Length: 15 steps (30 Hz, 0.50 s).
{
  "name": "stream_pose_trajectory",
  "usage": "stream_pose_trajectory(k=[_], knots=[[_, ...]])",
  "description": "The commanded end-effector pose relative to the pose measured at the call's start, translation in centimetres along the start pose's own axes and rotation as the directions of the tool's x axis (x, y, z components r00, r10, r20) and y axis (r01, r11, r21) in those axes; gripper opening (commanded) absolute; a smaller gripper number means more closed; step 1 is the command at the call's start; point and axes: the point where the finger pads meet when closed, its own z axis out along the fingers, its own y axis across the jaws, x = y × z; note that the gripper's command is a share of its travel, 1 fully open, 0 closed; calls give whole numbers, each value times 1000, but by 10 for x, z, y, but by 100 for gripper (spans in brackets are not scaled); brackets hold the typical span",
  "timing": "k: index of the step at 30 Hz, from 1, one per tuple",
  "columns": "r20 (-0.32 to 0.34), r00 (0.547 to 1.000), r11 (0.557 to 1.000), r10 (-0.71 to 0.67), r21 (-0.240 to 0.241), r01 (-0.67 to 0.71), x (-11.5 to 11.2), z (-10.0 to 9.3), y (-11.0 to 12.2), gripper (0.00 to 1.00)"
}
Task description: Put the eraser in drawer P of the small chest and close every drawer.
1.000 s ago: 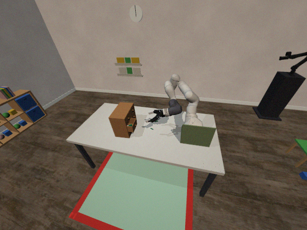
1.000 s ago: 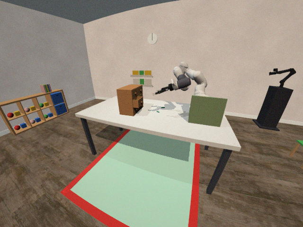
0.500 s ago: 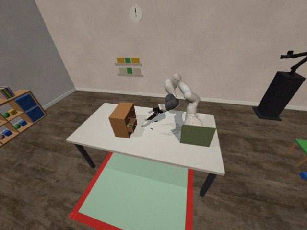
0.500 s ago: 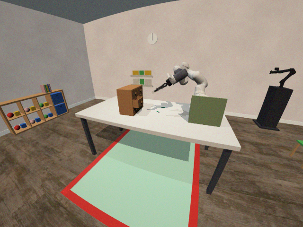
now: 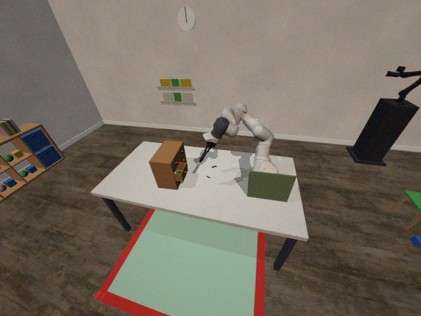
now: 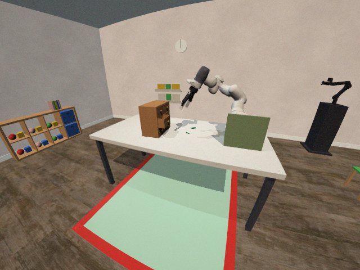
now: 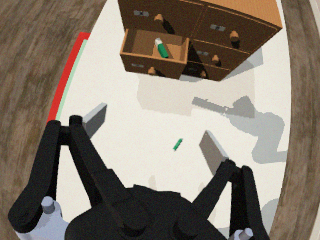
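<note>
The small wooden chest [image 5: 168, 168] stands on the left part of the white table and also shows in the exterior view [image 6: 153, 118]. One drawer [image 7: 154, 54] on its lower left is pulled out part way; the others are pushed in. A small green and white piece [image 7: 162, 47], which looks like the eraser, lies inside the open drawer. I cannot read the drawer marks. My gripper [image 7: 155, 125] [image 6: 185, 104] is open and empty. It hangs well above the table, in front of the chest, pointing down towards it.
Two small green pieces [image 5: 214, 166] [image 5: 208, 176] lie on the table in front of the chest; one shows in the wrist view [image 7: 179, 144]. A green upright board [image 5: 270, 186] stands at the right, in front of the arm's base.
</note>
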Motion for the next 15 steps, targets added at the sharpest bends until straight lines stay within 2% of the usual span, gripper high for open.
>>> stream_pose_trajectory(k=[1, 9, 14, 15], knots=[[127, 985, 992, -119, -28, 124, -9, 0, 4, 100], [316, 942, 992, -109, -28, 124, -6, -5, 4, 100], [396, 913, 992, -103, -28, 124, -4, -8, 3, 100], [396, 913, 992, -103, -28, 124, -4, -8, 3, 100]])
